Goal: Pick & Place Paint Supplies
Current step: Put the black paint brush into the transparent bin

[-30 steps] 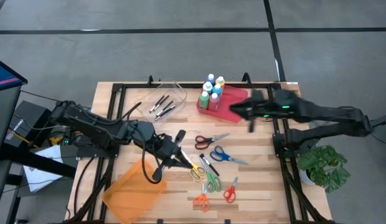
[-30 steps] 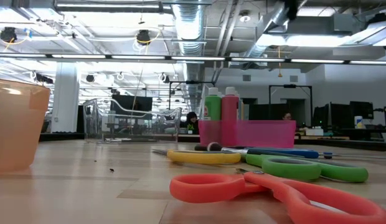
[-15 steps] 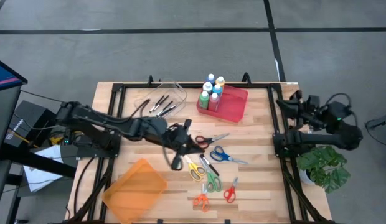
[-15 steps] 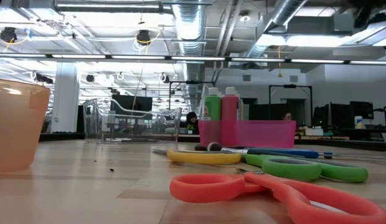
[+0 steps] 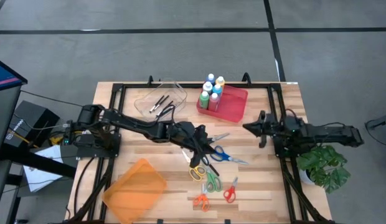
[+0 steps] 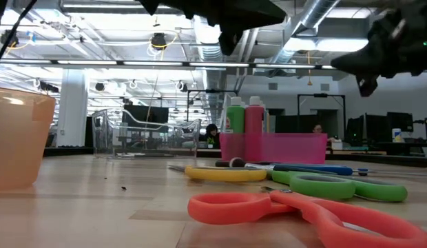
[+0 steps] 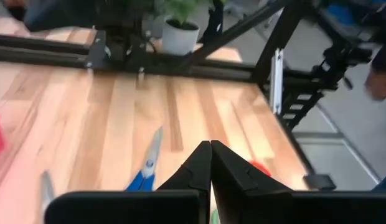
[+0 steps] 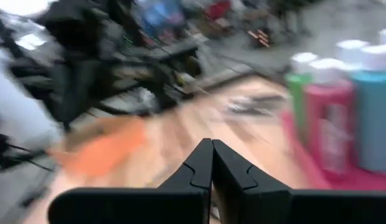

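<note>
The wooden surface (image 5: 255,180) carries a red tray (image 5: 233,104) that holds the paint bottles (image 5: 211,92), upright. Left of this tray, a clear tray (image 5: 163,99) holds pens (image 5: 160,104). An orange bin (image 5: 136,191) lies far from the red tray. The left gripper (image 5: 199,144) hovers over the scissors (image 5: 211,163), fingers together; the right gripper (image 5: 249,126), beside the red tray, fingers together, holds nothing.

Your two arms are matte black, built of rounded jointed segments with black cables looping along them. The left arm (image 5: 137,126) rises from a boxy black base trailing wires; the right arm (image 5: 317,132) carries a small green light near its wrist. Each ends in two dark, wedge-shaped fingers (image 7: 202,168) mounted on a flat black bar.
</note>
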Available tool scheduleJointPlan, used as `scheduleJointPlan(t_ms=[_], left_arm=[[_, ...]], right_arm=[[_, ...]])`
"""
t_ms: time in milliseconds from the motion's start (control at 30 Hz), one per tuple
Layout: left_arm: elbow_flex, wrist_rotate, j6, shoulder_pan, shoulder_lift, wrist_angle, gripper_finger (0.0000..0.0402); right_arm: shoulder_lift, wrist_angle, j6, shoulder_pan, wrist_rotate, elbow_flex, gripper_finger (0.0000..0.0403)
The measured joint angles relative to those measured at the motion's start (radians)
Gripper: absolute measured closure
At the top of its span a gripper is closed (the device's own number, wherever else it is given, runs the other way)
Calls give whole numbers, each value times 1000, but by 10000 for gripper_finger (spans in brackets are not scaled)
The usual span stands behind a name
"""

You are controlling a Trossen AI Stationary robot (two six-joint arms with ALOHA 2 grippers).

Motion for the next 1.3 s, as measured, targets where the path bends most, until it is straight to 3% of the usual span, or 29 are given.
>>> scheduleJointPlan(t_ms=[67,267,500,1000,1300], left_arm=[[1,13,-17,3,2,1,400],[1,17,7,19,1,30,399],[1,46,9,70,1,36,399],[1,66,13,131,1,25,399],[1,-11,243,123,1,-185,378]], right_arm=[[-18,121,-17,9,-58,-68,402],[-92,166,-134,20,-271,-80,402],[-131,136,-111,23,-356,-80,402],[-126,38,-114,20,-352,-80,403],[-126,38,-114,20,-350,-81,403]])
